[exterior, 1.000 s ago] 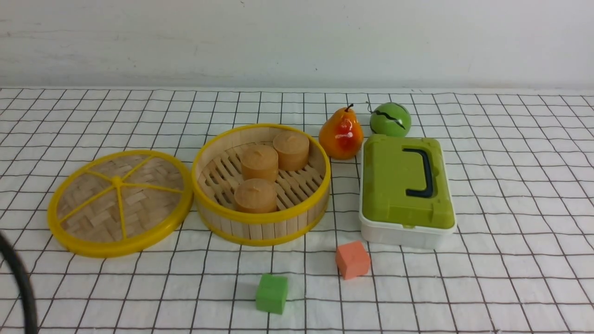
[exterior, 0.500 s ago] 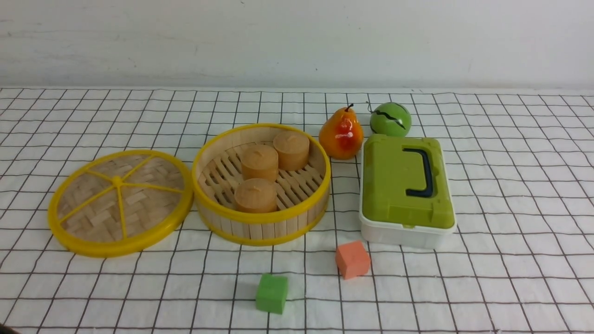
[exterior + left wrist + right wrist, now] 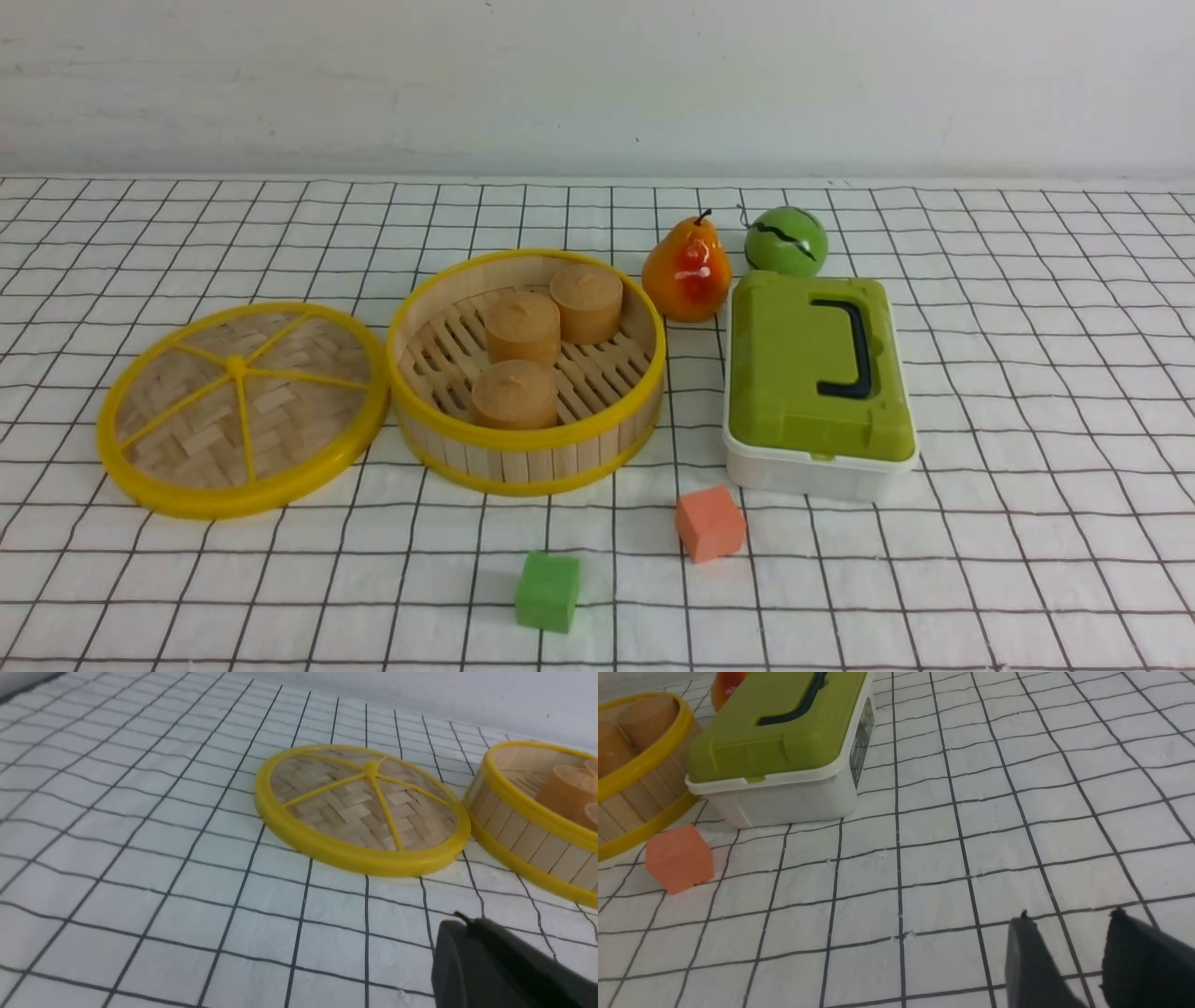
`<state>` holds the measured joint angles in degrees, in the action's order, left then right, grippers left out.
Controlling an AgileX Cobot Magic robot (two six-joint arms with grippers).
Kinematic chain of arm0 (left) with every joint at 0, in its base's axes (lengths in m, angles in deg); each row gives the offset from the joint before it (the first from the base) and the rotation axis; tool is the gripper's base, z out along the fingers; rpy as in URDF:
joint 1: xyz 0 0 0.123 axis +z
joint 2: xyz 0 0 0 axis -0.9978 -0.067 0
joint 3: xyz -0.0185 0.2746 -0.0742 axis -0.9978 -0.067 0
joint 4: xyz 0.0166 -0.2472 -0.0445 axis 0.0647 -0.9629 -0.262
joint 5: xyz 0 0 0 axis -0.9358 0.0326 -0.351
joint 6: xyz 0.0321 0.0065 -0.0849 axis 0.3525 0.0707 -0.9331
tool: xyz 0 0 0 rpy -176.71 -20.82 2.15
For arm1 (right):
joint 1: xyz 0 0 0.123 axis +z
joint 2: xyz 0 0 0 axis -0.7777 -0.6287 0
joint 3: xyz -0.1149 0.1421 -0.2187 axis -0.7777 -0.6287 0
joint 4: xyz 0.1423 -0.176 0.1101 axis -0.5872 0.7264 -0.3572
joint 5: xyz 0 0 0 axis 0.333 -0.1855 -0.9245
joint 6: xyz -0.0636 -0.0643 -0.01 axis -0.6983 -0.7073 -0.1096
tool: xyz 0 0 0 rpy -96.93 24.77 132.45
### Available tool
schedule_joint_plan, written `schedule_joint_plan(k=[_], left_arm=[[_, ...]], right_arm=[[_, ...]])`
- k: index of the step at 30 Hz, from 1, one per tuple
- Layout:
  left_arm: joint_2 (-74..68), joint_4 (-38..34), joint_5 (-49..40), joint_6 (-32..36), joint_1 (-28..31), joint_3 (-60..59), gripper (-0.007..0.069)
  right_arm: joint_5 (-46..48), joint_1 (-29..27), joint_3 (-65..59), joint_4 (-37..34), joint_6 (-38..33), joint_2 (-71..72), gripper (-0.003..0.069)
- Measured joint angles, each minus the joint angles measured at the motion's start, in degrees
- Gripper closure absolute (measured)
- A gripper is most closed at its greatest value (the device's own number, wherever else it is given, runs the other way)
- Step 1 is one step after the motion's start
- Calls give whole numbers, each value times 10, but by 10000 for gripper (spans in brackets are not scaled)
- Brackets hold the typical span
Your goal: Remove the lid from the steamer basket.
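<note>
At nine o'clock from the steamer basket (image 3: 532,462), the lid (image 3: 187,439) lies flat on the bench (image 3: 373,597), its rim just beside the tub, perhaps touching it. The basket stands uncovered with three small buns (image 3: 516,397) inside, so the job looks done and the lid needs no further handling.

If it has to be lifted again, it should feel light for its breadth: a woven bamboo disc, likely a little springy in the middle, stiffened by the thick yellow rim. That plastic may be slick, so a shallow pinch could slide off or let the disc swing down. The rim between six and eight o'clock is the best hold, facing the robot and away from the basket. The raised hub (image 3: 235,365) offers a central hold, good for a level lift, though it is small; the thin spokes look easier to bend or snap. A grip at three o'clock would crowd the basket and might nudge it.

The left gripper (image 3: 466,926) has its fingers (image 3: 455,961) pressed together, holding nothing, well apart from the lid. The right gripper (image 3: 1070,914) has its fingers (image 3: 1029,956) parted, with nothing between them.
</note>
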<state>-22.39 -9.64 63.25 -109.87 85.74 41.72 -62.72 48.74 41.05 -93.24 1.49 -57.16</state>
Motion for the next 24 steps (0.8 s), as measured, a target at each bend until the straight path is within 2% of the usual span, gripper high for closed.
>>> schedule_joint_plan(k=[2,12,24], left_arm=[[0,-11,3,13,0,-2,636],[0,-96,-54,166,-43,-3,637],[0,-117,-59,182,-43,-3,637]], right_arm=[[0,0,0,0,0,0,419],[0,0,0,0,0,0,419],[0,0,0,0,0,0,419]])
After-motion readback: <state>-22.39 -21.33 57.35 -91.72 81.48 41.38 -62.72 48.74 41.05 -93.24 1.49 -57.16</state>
